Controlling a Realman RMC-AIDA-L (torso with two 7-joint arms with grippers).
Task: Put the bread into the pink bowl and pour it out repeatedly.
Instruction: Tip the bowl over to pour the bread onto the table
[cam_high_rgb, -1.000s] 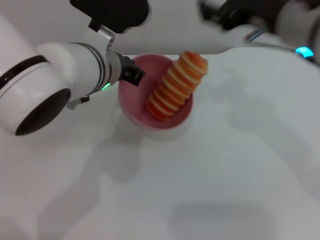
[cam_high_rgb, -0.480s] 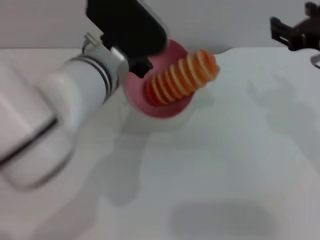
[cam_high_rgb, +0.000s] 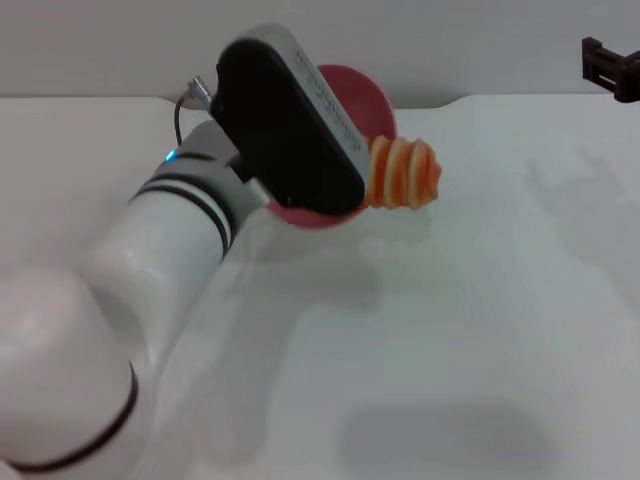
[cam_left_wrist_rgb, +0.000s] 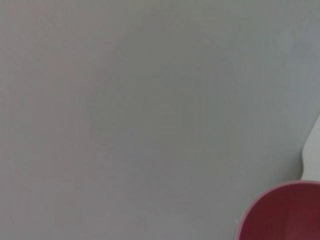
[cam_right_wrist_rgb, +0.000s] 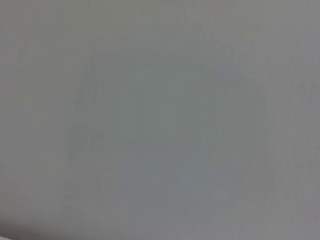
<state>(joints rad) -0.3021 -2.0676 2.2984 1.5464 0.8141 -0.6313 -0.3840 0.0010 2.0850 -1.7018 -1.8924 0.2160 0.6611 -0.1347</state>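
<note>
One pink bowl held up at the far middle of the white surface, tipped on its side, mostly hidden behind the black wrist block of the left arm. Sticking out of the bowl's lower rim toward the right: the bread, orange-brown with pale stripes, lying nearly level, its free end out over the surface. Left gripper at the bowl's near rim, fingers under the wrist block, pinching the rim. Only a dark red curve of the bowl seen in the left wrist view. Right gripper well apart at the far right edge, partly cut off, finger state unclear
</note>
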